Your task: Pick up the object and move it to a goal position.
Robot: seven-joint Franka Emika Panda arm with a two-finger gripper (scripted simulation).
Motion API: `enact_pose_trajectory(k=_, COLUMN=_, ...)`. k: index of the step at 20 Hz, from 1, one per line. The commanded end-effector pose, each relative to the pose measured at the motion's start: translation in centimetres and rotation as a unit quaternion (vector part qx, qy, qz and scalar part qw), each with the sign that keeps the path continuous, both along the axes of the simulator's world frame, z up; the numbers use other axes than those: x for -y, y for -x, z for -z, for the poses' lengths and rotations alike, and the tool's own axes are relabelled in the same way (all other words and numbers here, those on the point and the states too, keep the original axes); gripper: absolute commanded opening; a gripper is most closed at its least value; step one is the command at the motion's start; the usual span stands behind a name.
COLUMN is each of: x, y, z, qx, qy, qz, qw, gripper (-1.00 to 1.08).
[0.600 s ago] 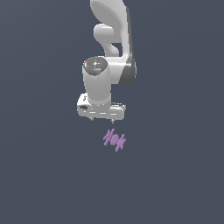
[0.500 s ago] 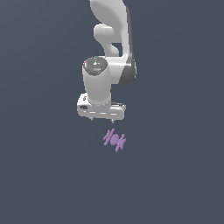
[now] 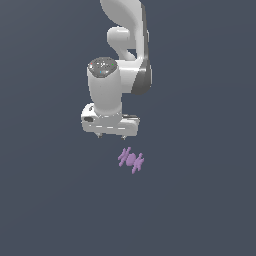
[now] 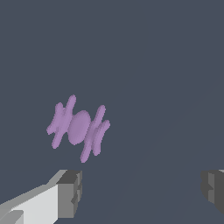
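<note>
The object point(image 3: 131, 160) is a small light-purple thing with thin fin-like spikes, lying on the dark grey floor. In the exterior view it lies just below the white gripper point(image 3: 111, 136) and slightly toward that view's right, apart from it. The gripper is open and empty, with only its short fingertips point(image 3: 98, 135) showing under the hand. In the wrist view the object point(image 4: 78, 127) lies beyond the two grey finger pads point(image 4: 70, 193), nearer one pad than the other, not between them. The gripper point(image 4: 142, 189) holds nothing.
A flat, dark grey floor point(image 3: 50, 200) fills both views. The white arm point(image 3: 127, 40) rises above the gripper to the exterior view's top edge. No goal marker shows.
</note>
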State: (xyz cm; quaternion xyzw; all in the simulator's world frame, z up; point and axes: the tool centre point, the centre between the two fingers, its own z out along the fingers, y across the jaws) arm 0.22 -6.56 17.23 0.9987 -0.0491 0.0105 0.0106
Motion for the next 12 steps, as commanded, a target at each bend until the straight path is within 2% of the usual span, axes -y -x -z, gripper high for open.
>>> enact_pose_trajectory(k=1, x=0.09, y=-0.05, z=-0.11, qx=0.001, qy=0.001, qz=0.000, qw=1.0000, gripper=1.00)
enact_pose_trajectory(k=12, x=-0.53, y=-0.31, z=0.86, qx=-0.003, qy=0.003, qz=-0.051, qw=0.9987, gripper=1.00)
